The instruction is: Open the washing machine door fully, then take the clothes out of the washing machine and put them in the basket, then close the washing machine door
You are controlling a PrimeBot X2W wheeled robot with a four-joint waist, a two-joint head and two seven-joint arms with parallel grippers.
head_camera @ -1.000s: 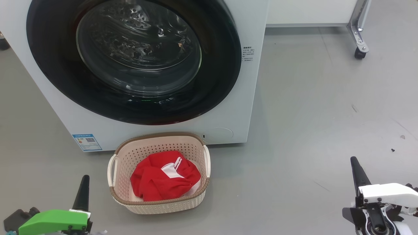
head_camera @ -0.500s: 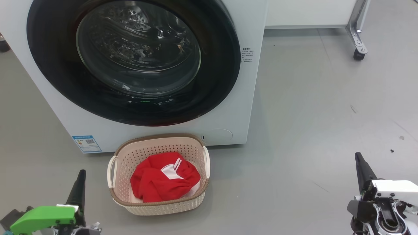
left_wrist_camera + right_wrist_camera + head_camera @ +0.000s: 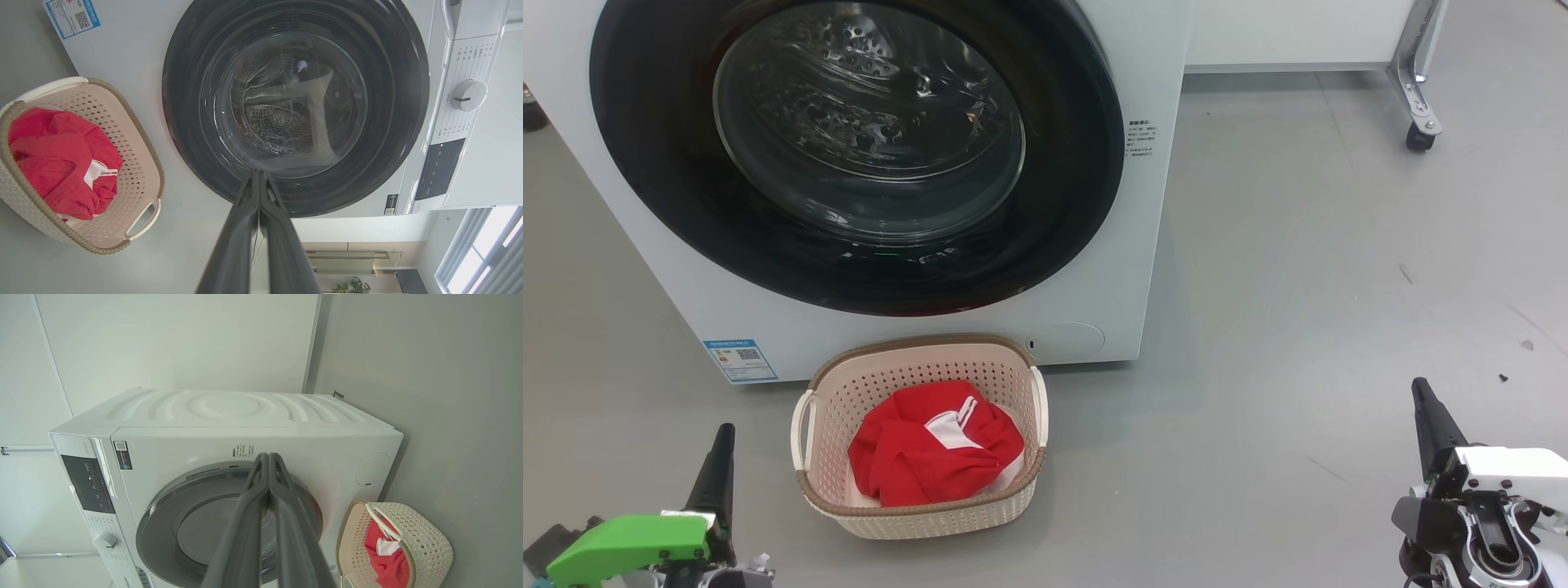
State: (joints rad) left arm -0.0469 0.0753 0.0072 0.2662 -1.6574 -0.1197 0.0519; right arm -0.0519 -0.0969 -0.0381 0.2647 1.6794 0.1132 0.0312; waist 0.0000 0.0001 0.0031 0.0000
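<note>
The white washing machine (image 3: 1152, 245) stands in front of me with its round black door (image 3: 1062, 204) lying flush against the front, glass bowl (image 3: 866, 122) at its centre. On the floor below it sits the cream basket (image 3: 923, 510), and the red clothes (image 3: 931, 449) with white trim lie inside it. My left gripper (image 3: 723, 433) is low at the left of the basket, shut and empty. My right gripper (image 3: 1419, 388) is far to the right over bare floor, also shut and empty. In the left wrist view the shut fingers (image 3: 245, 212) point at the door (image 3: 192, 134).
Grey floor (image 3: 1298, 327) spreads out to the right of the machine. A white cabinet on a metal leg with a caster (image 3: 1419, 135) stands at the back right. A blue sticker (image 3: 739, 359) marks the machine's lower left corner.
Both grippers have risen slightly higher and outward in the head view; the view itself shifted a little. Door, basket and clothes stay put.
</note>
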